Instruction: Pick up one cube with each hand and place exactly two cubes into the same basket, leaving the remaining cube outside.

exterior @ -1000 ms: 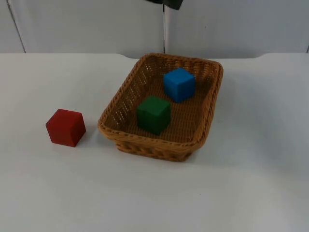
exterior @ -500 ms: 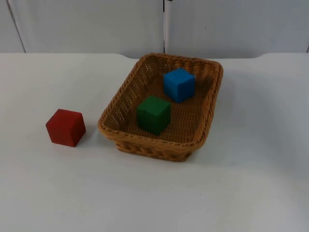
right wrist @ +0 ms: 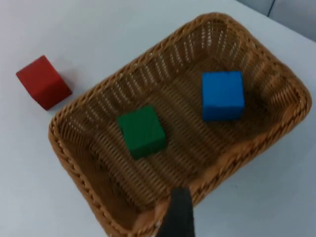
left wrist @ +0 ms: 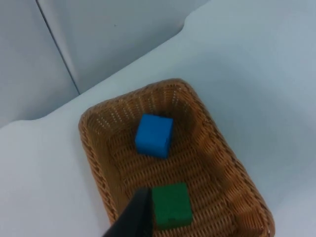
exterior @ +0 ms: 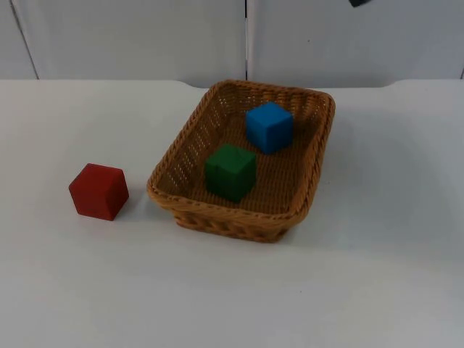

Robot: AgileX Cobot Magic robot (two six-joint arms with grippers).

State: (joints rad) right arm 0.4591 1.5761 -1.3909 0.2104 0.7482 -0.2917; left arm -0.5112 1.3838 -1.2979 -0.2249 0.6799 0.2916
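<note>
1. You have the red cube (exterior: 99,191) on the white table (exterior: 377,261), left of the wicker basket (exterior: 228,217) and apart from its rim.
2. Inside the basket you see the green cube (exterior: 230,171) nearer the front wall and the blue cube (exterior: 269,127) behind it, the two apart.
3. Your left gripper (left wrist: 136,219) hangs above the basket, its fingertip over the green cube's edge; you cannot tell how its fingers stand.
4. Your right gripper (right wrist: 177,217) hangs above the basket's rim; its fingers' state cannot be told either.
</note>
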